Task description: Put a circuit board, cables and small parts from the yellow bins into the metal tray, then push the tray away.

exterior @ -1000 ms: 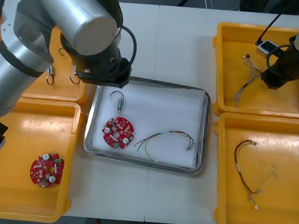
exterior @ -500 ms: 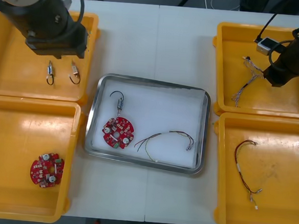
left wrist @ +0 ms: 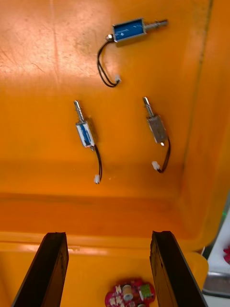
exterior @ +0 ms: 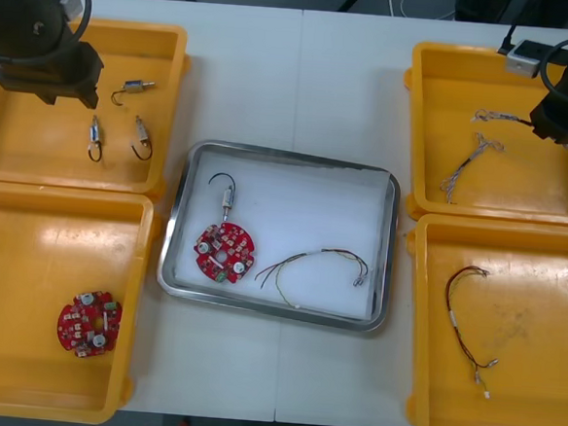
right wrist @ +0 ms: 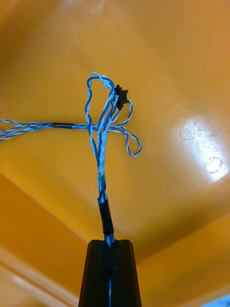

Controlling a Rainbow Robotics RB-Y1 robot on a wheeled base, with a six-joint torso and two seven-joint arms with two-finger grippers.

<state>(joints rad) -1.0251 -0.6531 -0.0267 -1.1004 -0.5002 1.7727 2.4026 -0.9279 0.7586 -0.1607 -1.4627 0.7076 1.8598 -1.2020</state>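
Overhead, left gripper (exterior: pixel 43 60) above the far left yellow bin (exterior: pixel 34 157), off to the outer side of three small metal parts (exterior: pixel 134 87). Over the outer part of the far right yellow bin (exterior: pixel 519 195), right gripper (exterior: pixel 562 111), with one blue and white cable (exterior: pixel 468 163) held up off the bin floor, another lying below. Impossible to judge either pair of fingers from up there.

Settled by the wrist views: left fingers (left wrist: pixel 52 268) wide apart with nothing between, the three parts lying on the bin floor beyond them. Right fingers (right wrist: pixel 122 273) pressed together on the held cable beside its black sleeve, the rest looping away toward the bin floor.

Between the bins, metal tray (exterior: pixel 288 157) holding one red circuit board (exterior: pixel 224 252), one small part with a black lead (exterior: pixel 225 194) and a red and yellow cable (exterior: pixel 315 264).

Compared with half a second ago: left gripper shifted outward, uncovering the third part. Right gripper raised, the held cable lifted with it. Tray contents unmoved.
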